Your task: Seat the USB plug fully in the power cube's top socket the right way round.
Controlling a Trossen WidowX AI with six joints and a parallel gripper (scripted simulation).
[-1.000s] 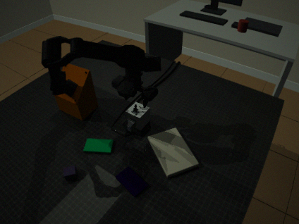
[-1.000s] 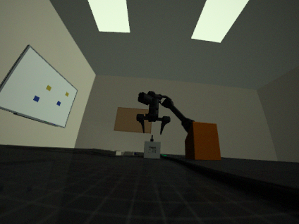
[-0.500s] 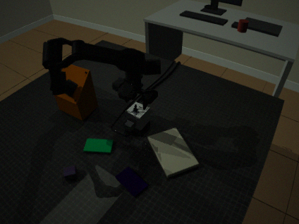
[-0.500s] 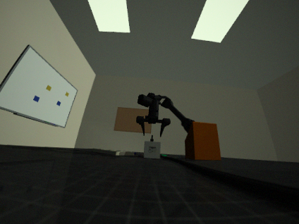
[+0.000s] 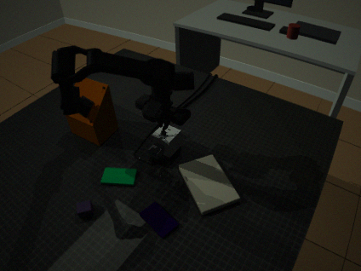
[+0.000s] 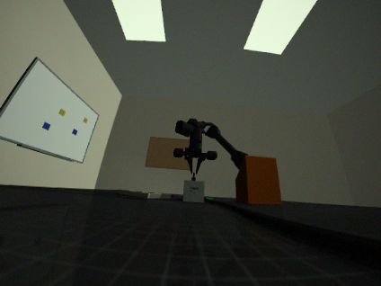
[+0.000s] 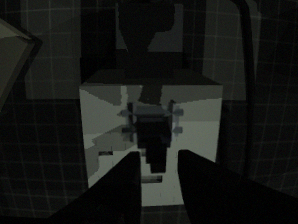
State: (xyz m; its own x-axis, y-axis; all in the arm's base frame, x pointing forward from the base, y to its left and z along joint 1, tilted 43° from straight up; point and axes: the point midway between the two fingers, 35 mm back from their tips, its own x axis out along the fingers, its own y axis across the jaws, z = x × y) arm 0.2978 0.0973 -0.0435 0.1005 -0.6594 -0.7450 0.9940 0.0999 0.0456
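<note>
On top of the power cube (image 5: 174, 134) (image 6: 194, 193) (image 7: 200, 142): the USB plug (image 5: 163, 133) (image 6: 193, 177) (image 7: 155, 152) stands up from the upper face, where the jam has to be undone.
Plug: it looks raised rather than flush, which fits a wrong-way entry. Its exact depth and keying are too dark to read.
Gripper (image 5: 164, 127) (image 6: 194, 173) (image 7: 158, 160): my fingers are close together, one on each side of the plug. The wrist view shows a gap between their dark outlines, but I cannot tell whether the pads already clamp it.
Approach: I point downward over the cube, which should let me draw the plug straight out instead of prying at the socket.
Next move: I judge that I need a sure grip, a straight lift, a half turn about the upright axis, then a level push home. Release and retreat come last.
Cube: a sideways pull could drag or tip it, so the lift should stay vertical.
Black cable (image 5: 197, 94) (image 6: 270, 221) (image 7: 249, 62): it runs near the cube, and I want my turn kept away from it.
Green slab (image 5: 119, 175) (image 6: 209, 198) and cream slab (image 5: 213, 187) (image 6: 154, 195) (image 7: 14, 57): they lie apart from the cube, leaving the work above it unobstructed.
Orange block (image 5: 87, 125) (image 6: 262, 180): it stands beneath my arm's reach, so a low retreat that way risks a bump.
</note>
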